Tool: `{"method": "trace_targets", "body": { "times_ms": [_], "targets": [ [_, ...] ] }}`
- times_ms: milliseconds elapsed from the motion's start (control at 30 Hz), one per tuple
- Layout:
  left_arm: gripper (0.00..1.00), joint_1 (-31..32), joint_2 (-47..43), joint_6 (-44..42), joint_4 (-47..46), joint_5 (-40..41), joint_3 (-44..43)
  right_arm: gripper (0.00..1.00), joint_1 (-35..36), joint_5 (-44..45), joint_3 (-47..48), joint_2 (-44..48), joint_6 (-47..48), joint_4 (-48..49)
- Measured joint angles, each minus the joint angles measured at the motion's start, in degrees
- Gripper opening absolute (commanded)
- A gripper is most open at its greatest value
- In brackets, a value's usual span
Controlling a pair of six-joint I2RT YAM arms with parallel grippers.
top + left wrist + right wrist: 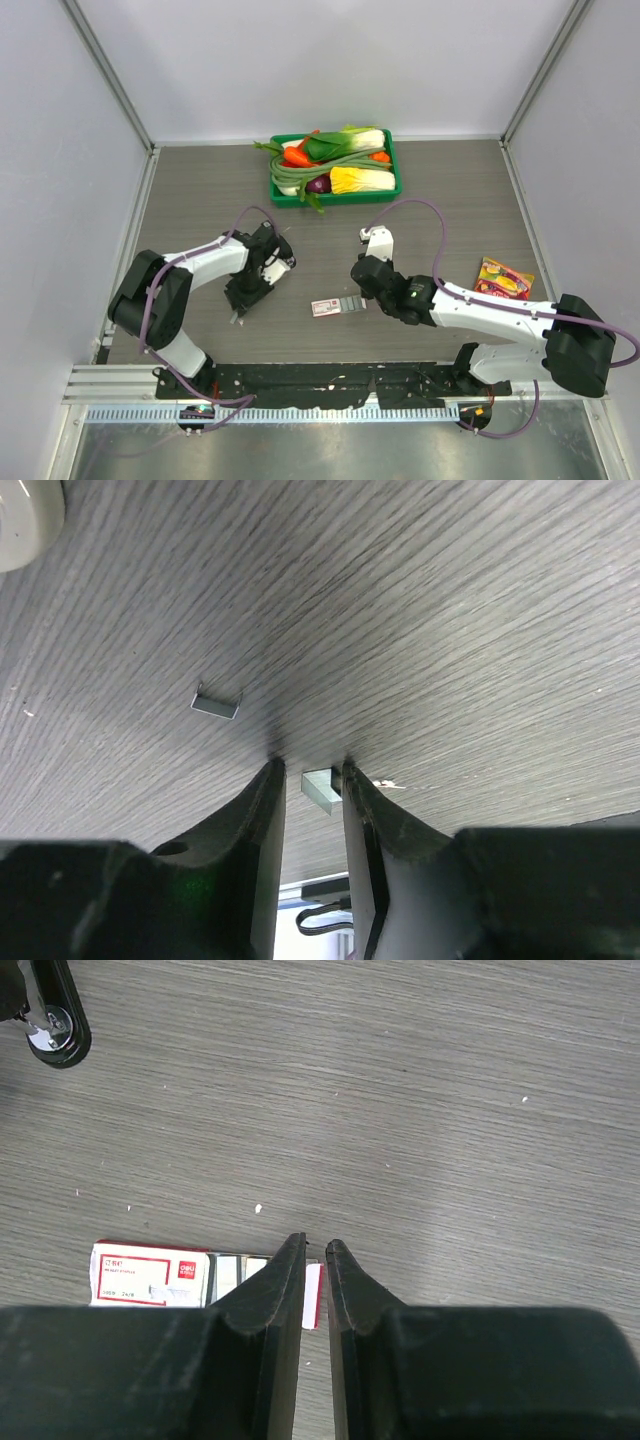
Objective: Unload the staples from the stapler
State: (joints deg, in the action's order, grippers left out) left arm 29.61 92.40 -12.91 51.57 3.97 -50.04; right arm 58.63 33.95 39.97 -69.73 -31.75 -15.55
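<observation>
Left jaws flank one staples strip point(320, 788); second strip point(217, 704) lies beside.

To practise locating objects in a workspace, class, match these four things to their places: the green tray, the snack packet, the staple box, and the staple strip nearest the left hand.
Things:
1. green tray
2. snack packet
3. staple box
4. staple strip

Places:
A. between the fingers of the left hand
B. at the far side of the table, holding vegetables
C. lying alone on the table's right side
D. near the middle, at the fingertips of the right hand

Pairs: 1-B, 2-C, 3-D, 4-A
</observation>
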Motion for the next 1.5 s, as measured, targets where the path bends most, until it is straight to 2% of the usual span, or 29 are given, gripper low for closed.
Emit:
{"method": "trace_targets", "body": {
  "times_ms": [233,300,500,867,1100,1300,1500],
  "targets": [
    [0.23,0.0,-0.22,-1.11,0.59,-1.86,-0.02,0.2,0.0,0.28,1.11,-0.02,0.55,-0.15],
    [0.16,0.0,-0.26,-1.27,0.83,-2.62,-0.02,0.2,0.0,0.44,1.55,-0.02,0.83,-0.17],
    [0.1,0.0,-1.57,-1.97,1.66,-5.22,-0.42,0.2,0.0,0.85,1.97,-0.02,1.46,-0.37],
    [0.15,2.67,-5.03,-2.93,2.91,-10.82,-4.5,0.2,-0.02,1.44,1.99,0.0,1.51,-1.33],
    [0.15,9.27,0.66,-0.37,1.92,-11.82,-11.1,0.2,-0.02,1.73,2.05,0.57,1.49,-2.01],
    [0.16,10.49,2.32,1.86,1.95,-13.49,-17.49,0.28,0.0,1.79,2.05,4.37,1.51,-2.25],
    [0.15,8.7,0.39,2.32,2.67,-18.27,-30.21,0.39,-0.02,-1.27,1.62,11.15,1.64,1.05]
  ]
}}
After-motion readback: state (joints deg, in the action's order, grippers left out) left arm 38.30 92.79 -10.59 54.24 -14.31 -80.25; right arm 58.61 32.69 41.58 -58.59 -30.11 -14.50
